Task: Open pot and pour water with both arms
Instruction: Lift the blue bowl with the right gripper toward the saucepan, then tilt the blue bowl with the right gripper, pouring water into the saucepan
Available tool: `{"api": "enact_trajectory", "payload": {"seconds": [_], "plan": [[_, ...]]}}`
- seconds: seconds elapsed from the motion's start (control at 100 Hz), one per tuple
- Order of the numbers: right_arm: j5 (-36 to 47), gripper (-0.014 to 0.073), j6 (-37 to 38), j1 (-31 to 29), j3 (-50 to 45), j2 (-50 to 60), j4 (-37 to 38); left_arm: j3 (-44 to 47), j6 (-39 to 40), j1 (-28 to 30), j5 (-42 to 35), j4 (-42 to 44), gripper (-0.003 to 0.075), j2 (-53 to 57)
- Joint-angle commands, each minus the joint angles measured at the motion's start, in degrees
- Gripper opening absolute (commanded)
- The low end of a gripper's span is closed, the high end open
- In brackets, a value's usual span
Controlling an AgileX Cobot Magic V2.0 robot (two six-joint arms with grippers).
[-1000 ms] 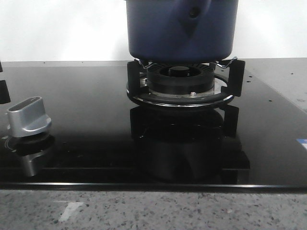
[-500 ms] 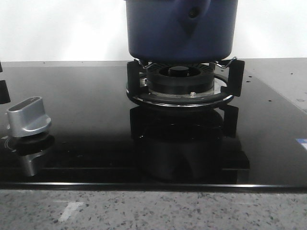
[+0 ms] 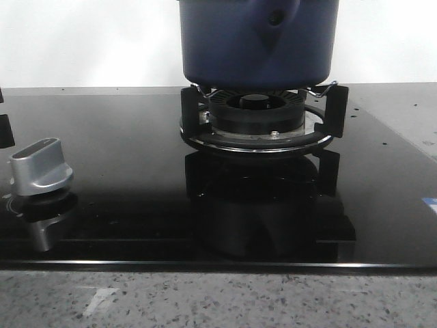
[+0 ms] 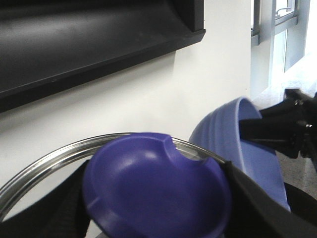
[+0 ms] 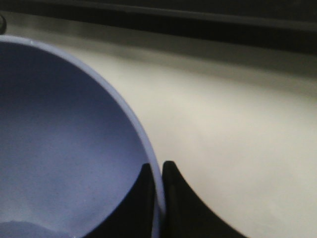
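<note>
On the burner (image 3: 256, 123) sits the pot (image 3: 258, 42), handle toward the camera.
Left gripper (image 4: 158, 198): fingers (image 4: 257, 208) clamped either side of a blue knob (image 4: 156, 186) on a steel-rimmed lid (image 4: 54, 158). Right gripper (image 5: 157, 198): fingers (image 5: 185, 208) pinched shut on the rim of a lighter blue bowl (image 5: 59, 139), one inside, one outside, with the bowl held tilted beside the lid.

The pot (image 3: 258, 42) sat on the burner stand (image 3: 263, 123) toward the bench's (image 3: 218, 301) rear centre; a knob (image 3: 42, 167) stood near the left edge.
</note>
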State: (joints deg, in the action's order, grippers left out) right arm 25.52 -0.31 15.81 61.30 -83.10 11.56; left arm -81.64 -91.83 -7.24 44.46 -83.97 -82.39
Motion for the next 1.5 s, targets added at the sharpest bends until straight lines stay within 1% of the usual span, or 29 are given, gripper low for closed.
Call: {"api": "enact_trajectory", "payload": {"seconds": [0.0, 0.2, 0.4, 0.49, 0.62, 0.67, 0.78, 0.85, 1.15, 1.49], "plan": [[8.18, -0.0046, -3.89, -0.42, 1.67, 1.92, -0.38, -2.26, 0.58, 0.10, -0.38, -4.79, 0.0347, 2.32], [9.58, -0.0046, -4.52, -0.99, 1.67, 1.94, -0.49, -2.26, 0.58, 0.10, -0.38, -6.24, 0.0347, 2.32], [10.57, -0.0046, -4.64, -1.93, 1.55, 1.94, -2.49, -2.26, 0.58, 0.10, -0.64, -6.24, 0.0347, 2.32], [14.91, -0.0046, -4.94, -1.93, -0.25, 1.94, -2.84, -2.26, 0.58, 0.10, -0.77, -6.24, 0.0347, 2.32], [23.61, -0.0046, -8.21, -1.93, -3.90, 1.94, -5.79, -2.26, 0.58, 0.10, -1.59, -6.24, 0.0347, 2.32], [25.49, -0.0046, -9.32, -1.93, -5.00, 1.94, -7.04, -2.26, 0.58, 0.10, -2.00, -6.33, 0.0347, 2.32], [29.16, -0.0046, -12.59, -1.93, -6.52, 1.94, -7.40, -2.26, 0.58, 0.10, -1.99, -6.33, 0.0347, 2.32], [31.56, -0.0046, -12.95, -1.93, -7.23, 1.94, -7.40, -2.26, 0.58, 0.10, -1.99, -6.33, 0.0347, 2.32], [38.18, -0.0046, -12.95, -1.93, -7.35, 1.94, -8.09, -2.26, 0.58, 0.10, -1.99, -6.33, 0.0347, 2.32], [40.80, -0.0046, -12.95, -1.93, -7.35, 1.94, -8.09, -2.26, 0.58, 0.10, -1.99, -6.33, 0.0347, 2.32]]}}
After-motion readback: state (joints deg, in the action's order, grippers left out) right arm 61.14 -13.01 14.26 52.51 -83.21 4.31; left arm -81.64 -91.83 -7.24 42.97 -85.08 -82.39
